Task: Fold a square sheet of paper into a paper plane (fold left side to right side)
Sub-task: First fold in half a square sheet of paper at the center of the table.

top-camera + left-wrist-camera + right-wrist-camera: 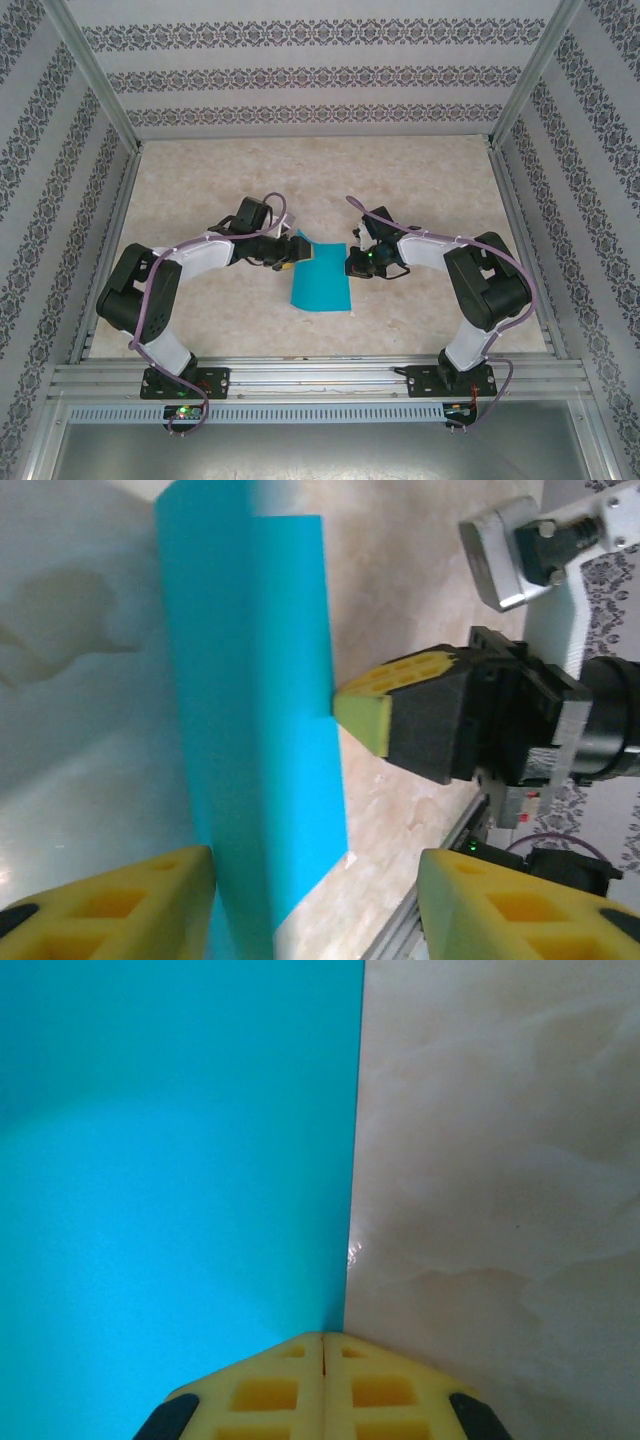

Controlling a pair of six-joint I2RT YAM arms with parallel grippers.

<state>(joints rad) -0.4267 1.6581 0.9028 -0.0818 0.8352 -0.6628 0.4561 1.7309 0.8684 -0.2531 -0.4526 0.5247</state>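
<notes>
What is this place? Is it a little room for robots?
Probably a robot test booth: patterned walls on a metal frame, and two arms bolted to a rail at the edge of a marbled table.

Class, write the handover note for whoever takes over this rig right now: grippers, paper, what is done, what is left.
Left gripper: open, fingers either side of the square sheet of paper.
Right gripper: shut, tip at the sheet's right edge; whether it pinches the paper is unclear.
Sheet: mid-table, left side curling up.
Done: left side raised.
Left: lay it onto the right side, crease, all later folds.
</notes>
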